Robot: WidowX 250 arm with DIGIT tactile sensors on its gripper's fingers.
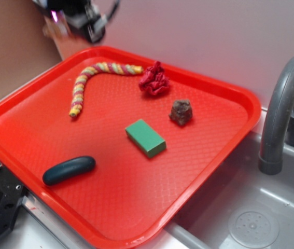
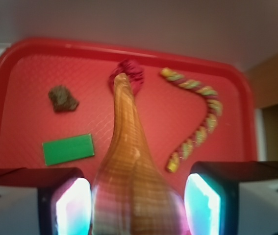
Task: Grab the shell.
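Note:
The shell (image 2: 128,142) is glossy tan-gold, and its long thin tail points out over the tray in the wrist view. Its wide body sits between my two lit pads (image 2: 72,205), which press on both of its sides. My gripper (image 2: 138,198) is shut on the shell and holds it well above the red tray (image 2: 26,49). In the exterior view the gripper (image 1: 74,19) is blurred, high above the tray's far left corner. A tan blur at its left edge (image 1: 53,27) is likely the shell. No shell lies on the tray (image 1: 229,104).
On the tray lie a green sponge (image 1: 145,137), a dark brown rock (image 1: 181,112), a dark blue capsule (image 1: 68,170), a striped twisted rope (image 1: 87,78) and a crumpled red cloth (image 1: 154,79). A grey faucet (image 1: 284,98) and sink (image 1: 250,218) stand right.

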